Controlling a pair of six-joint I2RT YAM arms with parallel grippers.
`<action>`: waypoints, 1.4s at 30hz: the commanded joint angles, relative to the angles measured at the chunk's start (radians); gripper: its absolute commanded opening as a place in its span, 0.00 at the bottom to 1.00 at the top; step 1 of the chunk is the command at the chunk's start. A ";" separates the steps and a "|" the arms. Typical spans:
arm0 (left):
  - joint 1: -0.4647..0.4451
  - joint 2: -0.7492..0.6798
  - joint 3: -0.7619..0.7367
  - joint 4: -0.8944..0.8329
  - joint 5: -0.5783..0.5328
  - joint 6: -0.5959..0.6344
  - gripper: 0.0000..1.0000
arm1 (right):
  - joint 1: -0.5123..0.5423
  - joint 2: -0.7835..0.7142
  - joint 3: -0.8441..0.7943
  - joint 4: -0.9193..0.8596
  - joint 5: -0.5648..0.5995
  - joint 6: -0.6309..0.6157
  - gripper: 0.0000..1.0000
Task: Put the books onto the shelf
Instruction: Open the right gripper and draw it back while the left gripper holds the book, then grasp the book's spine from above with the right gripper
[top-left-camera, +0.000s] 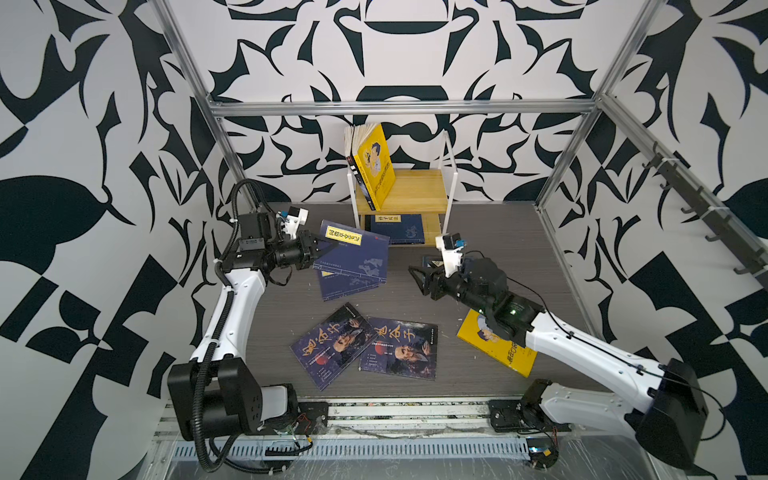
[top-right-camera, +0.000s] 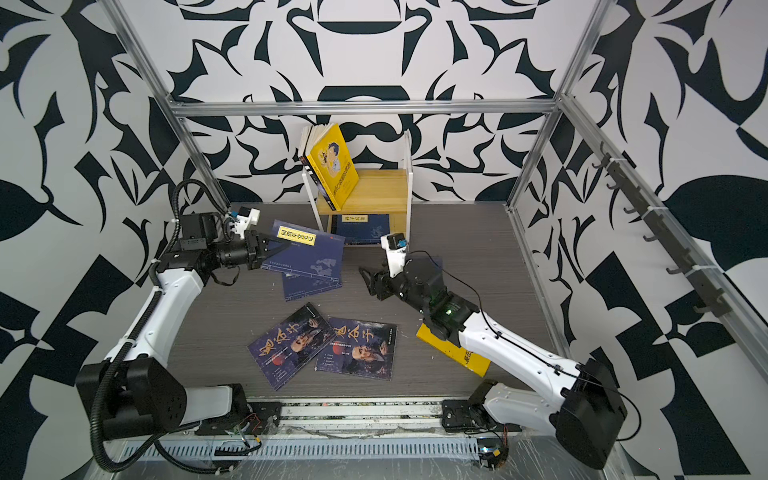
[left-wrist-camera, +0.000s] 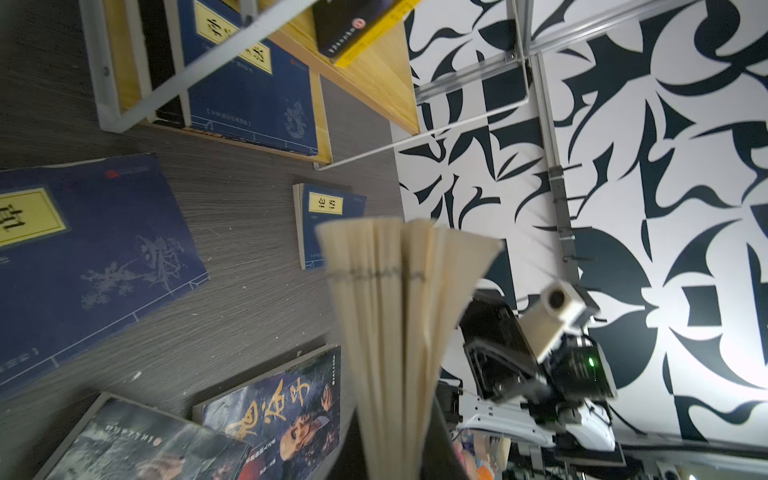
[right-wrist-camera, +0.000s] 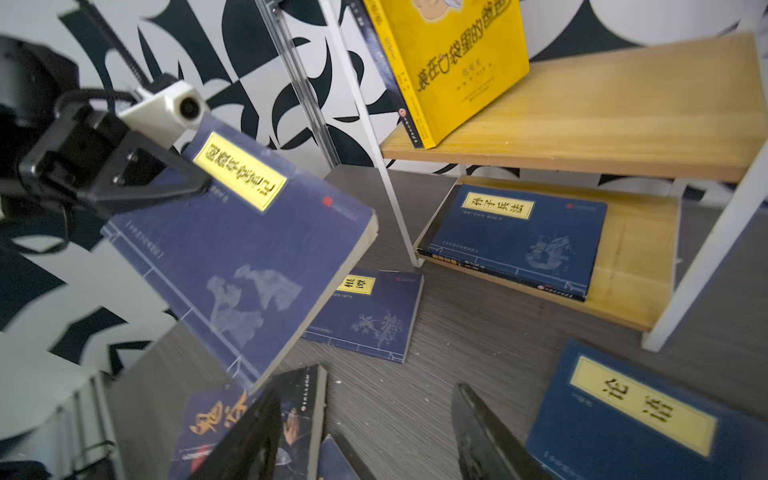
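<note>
Two robot arms are working over a dark grey table (top-left-camera: 478, 249). Left of centre in both top views, the left gripper (top-left-camera: 330, 248) is pinching the corner of a navy book (top-left-camera: 357, 259) with a yellow title label. It is holding the book tilted and clear of the table, above another navy book (top-left-camera: 351, 286) lying flat beneath. In the left wrist view, the held book's pages are fanning open. Right of centre, the right gripper (top-left-camera: 417, 279) is hovering with its claw spread and empty, pointing toward the held book. The shelf (top-left-camera: 419, 193) is standing at upper centre against the back wall. On its upper board a yellow book (top-left-camera: 376, 166) is leaning toward the left frame with darker volumes behind it. On its lower board a navy volume (top-left-camera: 397, 228) is lying flat. Waiting on the table are a dark blue calligraphy book (top-left-camera: 328, 345) and its twin (top-left-camera: 401, 347) at lower centre. A yellow one (top-left-camera: 494, 353) is lying partly under the right arm at lower right, and a small navy one (right-wrist-camera: 623, 415) is lying near the right gripper. The step in hand appears to be passing the lifted book to the right gripper. The next move likely calls for closing the right gripper on it and letting go with the left.
</note>
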 joint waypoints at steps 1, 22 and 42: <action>0.004 -0.026 -0.074 0.138 -0.011 -0.192 0.00 | 0.131 -0.011 0.007 -0.027 0.283 -0.266 0.67; -0.009 -0.084 -0.240 0.363 -0.072 -0.450 0.00 | 0.409 0.509 0.354 0.252 0.663 -1.076 0.60; -0.063 -0.104 -0.257 0.441 -0.031 -0.425 0.03 | 0.299 0.719 0.521 0.304 0.657 -1.165 0.05</action>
